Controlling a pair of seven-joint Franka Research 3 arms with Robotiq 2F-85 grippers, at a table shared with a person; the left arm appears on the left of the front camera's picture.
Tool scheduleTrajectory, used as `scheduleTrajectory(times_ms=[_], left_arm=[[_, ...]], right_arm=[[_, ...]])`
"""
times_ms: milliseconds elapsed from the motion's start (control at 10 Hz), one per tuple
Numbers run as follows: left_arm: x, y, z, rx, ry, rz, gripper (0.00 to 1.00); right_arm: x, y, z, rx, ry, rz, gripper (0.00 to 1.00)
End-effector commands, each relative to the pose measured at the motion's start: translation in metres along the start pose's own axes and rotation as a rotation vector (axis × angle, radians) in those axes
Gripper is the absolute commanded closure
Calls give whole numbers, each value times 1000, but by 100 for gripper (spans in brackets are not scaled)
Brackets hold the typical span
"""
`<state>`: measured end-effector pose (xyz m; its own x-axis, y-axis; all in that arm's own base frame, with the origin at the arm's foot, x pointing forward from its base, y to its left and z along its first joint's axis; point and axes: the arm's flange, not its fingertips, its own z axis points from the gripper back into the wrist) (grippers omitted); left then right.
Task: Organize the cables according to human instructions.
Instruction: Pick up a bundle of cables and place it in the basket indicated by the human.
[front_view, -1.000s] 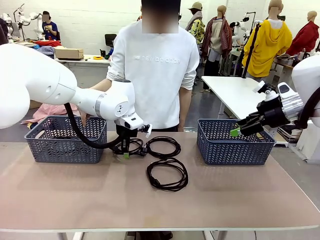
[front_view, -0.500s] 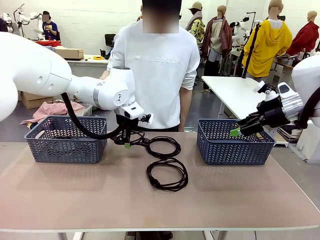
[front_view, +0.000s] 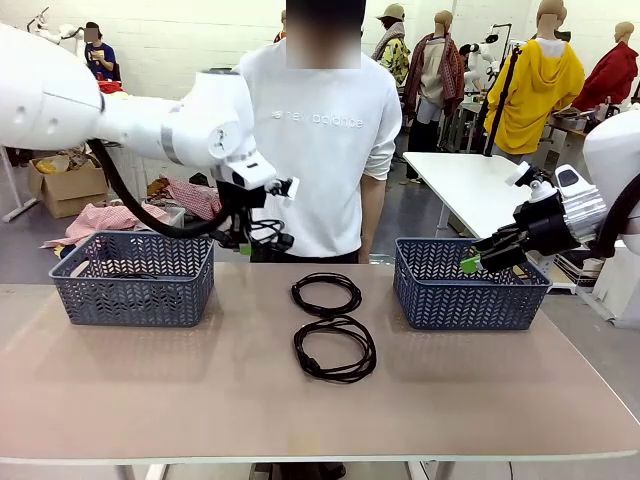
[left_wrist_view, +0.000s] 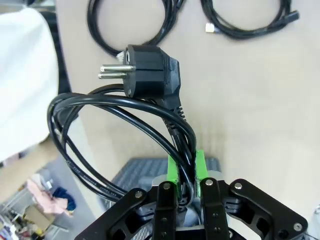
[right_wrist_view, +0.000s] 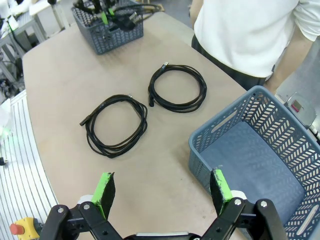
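My left gripper (front_view: 244, 243) is shut on one coiled black cable (front_view: 268, 233) and holds it in the air, just right of the left basket (front_view: 132, 290) and above its rim. In the left wrist view the green pads (left_wrist_view: 173, 171) pinch the cable's strands (left_wrist_view: 125, 112), and its plug (left_wrist_view: 150, 70) sticks up. Two more cables lie on the table in front of the person: a far loop (front_view: 357, 295) and a nearer loop (front_view: 368, 352). My right gripper (front_view: 470, 264) hangs open over the right basket (front_view: 470, 295) with nothing between its fingers (right_wrist_view: 104, 192).
The person stands at the far edge between the baskets, arms down. The right wrist view shows the two loops (right_wrist_view: 143, 122) (right_wrist_view: 180, 109) on the table, the right basket's rim (right_wrist_view: 220, 125) close below and the left basket (right_wrist_view: 107, 35) far off. The table's front half is bare.
My left arm has lifted the gripped cable off the table, up and slightly left toward the left basket. The right arm and the two lying cables have not moved.
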<state>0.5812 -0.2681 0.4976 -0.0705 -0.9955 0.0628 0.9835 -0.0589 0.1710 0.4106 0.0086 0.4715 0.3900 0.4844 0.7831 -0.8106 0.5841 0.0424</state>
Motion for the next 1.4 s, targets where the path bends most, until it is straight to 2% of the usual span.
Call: scheduleTrajectory(times_ms=[0,200,600,1300], left_arm=[[-33,-15,23,33,9,-7,100],[-71,-19,42,50,2,27,100],[-143,-25,47,60,-1,136,100],[-198,-18,6,59,-9,234,100]], right_arm=[[1,-3,-3,4,-36,19,0],[1,-3,-3,4,-36,19,0],[1,-3,-3,4,-36,19,0],[1,-3,-3,4,-36,19,0]])
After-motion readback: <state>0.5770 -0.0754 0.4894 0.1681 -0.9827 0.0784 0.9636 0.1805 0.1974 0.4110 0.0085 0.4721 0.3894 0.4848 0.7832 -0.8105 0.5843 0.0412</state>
